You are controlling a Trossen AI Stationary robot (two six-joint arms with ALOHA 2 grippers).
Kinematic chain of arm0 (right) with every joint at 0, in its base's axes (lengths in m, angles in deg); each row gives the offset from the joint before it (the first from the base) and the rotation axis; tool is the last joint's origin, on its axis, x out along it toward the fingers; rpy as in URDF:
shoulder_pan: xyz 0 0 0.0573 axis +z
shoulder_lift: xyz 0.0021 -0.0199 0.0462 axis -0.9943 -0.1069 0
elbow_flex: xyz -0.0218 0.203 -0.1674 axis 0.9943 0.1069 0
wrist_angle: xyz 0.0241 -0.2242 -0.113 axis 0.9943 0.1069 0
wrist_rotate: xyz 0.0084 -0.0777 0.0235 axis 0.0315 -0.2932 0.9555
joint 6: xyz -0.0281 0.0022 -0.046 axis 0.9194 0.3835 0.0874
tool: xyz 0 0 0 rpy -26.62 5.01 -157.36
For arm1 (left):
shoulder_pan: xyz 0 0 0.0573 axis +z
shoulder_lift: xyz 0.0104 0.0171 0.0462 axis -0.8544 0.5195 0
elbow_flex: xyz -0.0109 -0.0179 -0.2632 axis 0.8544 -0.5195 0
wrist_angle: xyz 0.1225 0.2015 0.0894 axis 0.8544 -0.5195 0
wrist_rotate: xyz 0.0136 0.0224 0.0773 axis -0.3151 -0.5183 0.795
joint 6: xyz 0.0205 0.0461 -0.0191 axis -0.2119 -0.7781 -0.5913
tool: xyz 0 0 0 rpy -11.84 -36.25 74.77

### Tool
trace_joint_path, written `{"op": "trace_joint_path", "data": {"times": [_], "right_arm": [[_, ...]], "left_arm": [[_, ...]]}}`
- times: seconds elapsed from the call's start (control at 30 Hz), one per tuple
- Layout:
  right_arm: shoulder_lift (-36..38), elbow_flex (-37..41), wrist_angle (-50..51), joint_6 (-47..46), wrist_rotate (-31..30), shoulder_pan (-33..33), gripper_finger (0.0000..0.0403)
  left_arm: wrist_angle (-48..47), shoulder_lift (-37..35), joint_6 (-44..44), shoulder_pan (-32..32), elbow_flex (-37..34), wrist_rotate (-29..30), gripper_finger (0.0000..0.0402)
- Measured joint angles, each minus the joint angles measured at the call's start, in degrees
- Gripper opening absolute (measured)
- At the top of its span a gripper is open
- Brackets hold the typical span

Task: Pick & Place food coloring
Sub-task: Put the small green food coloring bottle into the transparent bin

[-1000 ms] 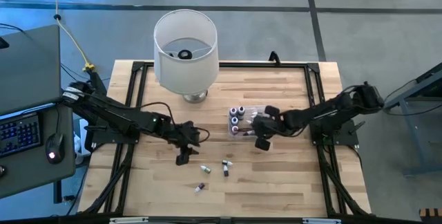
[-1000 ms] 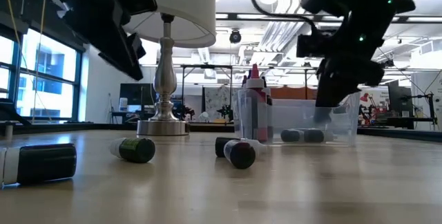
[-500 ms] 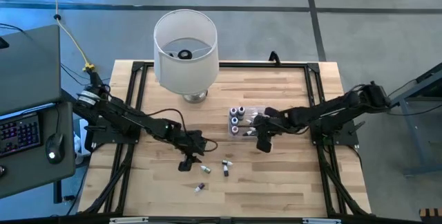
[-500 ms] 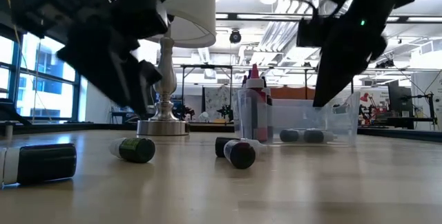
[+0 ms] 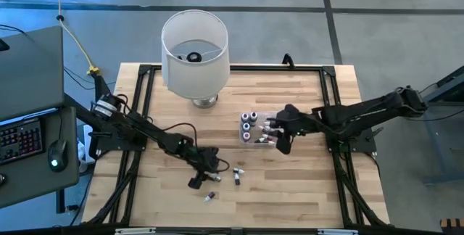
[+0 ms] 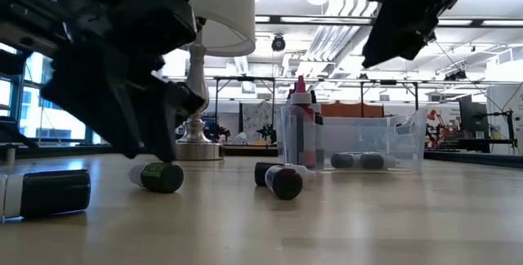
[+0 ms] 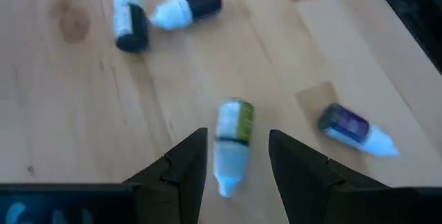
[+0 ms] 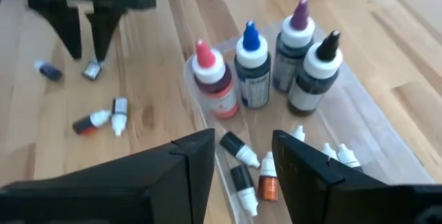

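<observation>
The wooden tabletop (image 5: 290, 97) carried a clear plastic tub (image 8: 366, 124) near its middle, already holding four upright bottles (image 8: 252, 65) and several small ones lying flat. Four small bottles (image 7: 231, 141) lay loose toward the front edge, so the work seemed about half done. The left gripper (image 7: 235, 158) had its jaws spread around one; the right gripper (image 8: 242, 158), jaws spread and empty, hung above the tub.
</observation>
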Motion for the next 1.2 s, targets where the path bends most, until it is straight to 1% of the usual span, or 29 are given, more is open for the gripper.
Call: {"op": "trace_joint_path", "data": {"times": [0.2, 0.37, 0.5, 0.6, 0.7, 0.83, 0.9, 1.0, 1.1, 1.2], "right_arm": [[1.04, 0.0, -0.78, -0.55, -0.86, -0.06, 0.0138], [1.04, 0.0, -0.47, 0.68, -0.2, -0.2, 0.0138], [1.31, 0.0, -0.42, -1.1, 0.0, -0.38, 0.0138], [2.53, 0.0, -0.14, -3.35, 2.11, -0.86, 0.0138], [4.3, 0.0, 0.63, -3.61, 4.06, -1.16, 0.0138], [6.02, -0.01, 2.46, -1.45, 2.87, -1.13, 0.0138], [6.12, -0.02, 3.96, 0.93, 1.63, -1.01, 0.0138], [6.12, -0.02, 6.18, 1.14, -2.77, -1.01, 0.0138], [6.18, -0.02, 11.52, -1.53, -6.44, -1.26, 0.0138], [6.3, -0.02, 20.0, -6.09, -7.76, -1.63, 0.0138]], "left_arm": [[0.94, 3.24, 0.12, 0.13, 0.1, 3.03, 0.0154], [1.52, 3.79, 0.13, 0.15, 0.17, 2.2, 0.0154], [2.83, 3.92, -0.56, 0.11, 0.07, 3.69, 0.015], [3.76, 4.02, -0.85, 0.13, 0.03, 3.93, 0.0132], [3.88, 4.1, -0.85, 0.17, 0.24, 5.18, 0.01], [4.11, 4.11, -0.7, 0.2, 0.92, 9.36, 0.0061], [3.96, 3.96, -0.63, 0.2, 2.85, 11.18, 0.0055], [3.37, 3.67, -0.69, 0.2, 8.0, 12.99, 0.0065], [-2.67, 3.64, -3.32, 0.86, 15.2, 14.96, 0.0079], [-10.34, 3.76, -6.8, 2.41, 23.2, 17.1, 0.0084]]}}
